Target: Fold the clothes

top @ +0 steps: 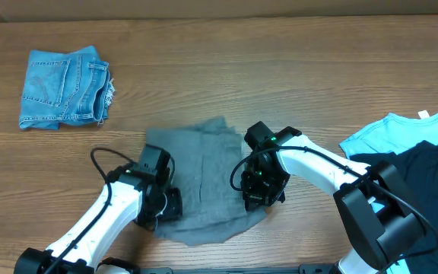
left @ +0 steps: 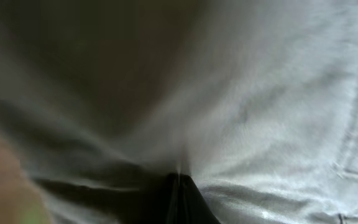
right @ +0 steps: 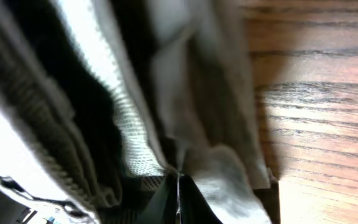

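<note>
The grey shorts [top: 204,179] lie bunched on the wooden table at front centre. My left gripper [top: 160,207] is shut on the shorts' left edge; in the left wrist view grey cloth [left: 253,112] fills the frame and the closed fingers [left: 180,190] pinch it. My right gripper [top: 261,190] is shut on the shorts' right edge; in the right wrist view folds of grey cloth and a white mesh pocket lining [right: 120,106] hang from the closed fingers [right: 179,186].
Folded blue denim shorts [top: 63,85] lie at the far left. A light-blue T-shirt [top: 409,129] and a black garment [top: 424,179] lie at the right edge. Bare wood [right: 316,124] shows to the right of the cloth.
</note>
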Controlling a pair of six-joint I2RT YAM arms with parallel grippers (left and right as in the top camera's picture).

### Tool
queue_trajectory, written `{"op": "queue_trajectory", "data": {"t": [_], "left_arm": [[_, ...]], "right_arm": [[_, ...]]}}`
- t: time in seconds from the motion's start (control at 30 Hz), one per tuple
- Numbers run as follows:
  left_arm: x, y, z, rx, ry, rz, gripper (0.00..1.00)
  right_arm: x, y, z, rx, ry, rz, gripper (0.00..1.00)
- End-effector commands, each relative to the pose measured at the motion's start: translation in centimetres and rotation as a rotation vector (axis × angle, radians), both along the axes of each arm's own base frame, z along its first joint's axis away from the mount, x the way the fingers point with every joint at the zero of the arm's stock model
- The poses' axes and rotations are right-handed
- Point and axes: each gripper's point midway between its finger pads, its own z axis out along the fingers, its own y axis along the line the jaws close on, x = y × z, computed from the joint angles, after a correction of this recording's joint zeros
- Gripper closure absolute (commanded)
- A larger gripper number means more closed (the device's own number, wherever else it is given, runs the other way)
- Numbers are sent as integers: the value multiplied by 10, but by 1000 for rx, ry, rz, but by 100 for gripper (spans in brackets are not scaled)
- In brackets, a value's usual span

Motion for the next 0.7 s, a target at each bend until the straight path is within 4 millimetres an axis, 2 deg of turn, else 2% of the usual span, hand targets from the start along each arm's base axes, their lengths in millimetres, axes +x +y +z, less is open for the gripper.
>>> {"op": "queue_trajectory", "data": {"t": [0.0,0.07,0.17,0.27,0.33,0.4,0.47,0.53,0.67], "left_arm": [[-17,1,-7,0,82,87,94],[-12,0,-5,-6,70,87,92],[7,-7,9,-26,17,76,87],[39,-15,41,-45,-74,25,76],[61,-13,67,-15,-151,-3,67],[84,-2,91,57,-233,-1,52],[104,13,111,129,-306,27,38],[117,23,122,158,-351,53,35],[122,46,119,179,-343,110,31]], "right_arm": [[2,1,1,7,-2,-5,95],[9,0,8,19,-18,-10,96],[31,2,30,70,-90,-7,96],[59,16,68,177,-234,56,92],[75,25,91,225,-318,71,90],[89,33,106,257,-380,72,89],[101,40,112,285,-436,71,88],[111,43,111,286,-471,62,89],[122,48,97,282,-469,43,89]]}}
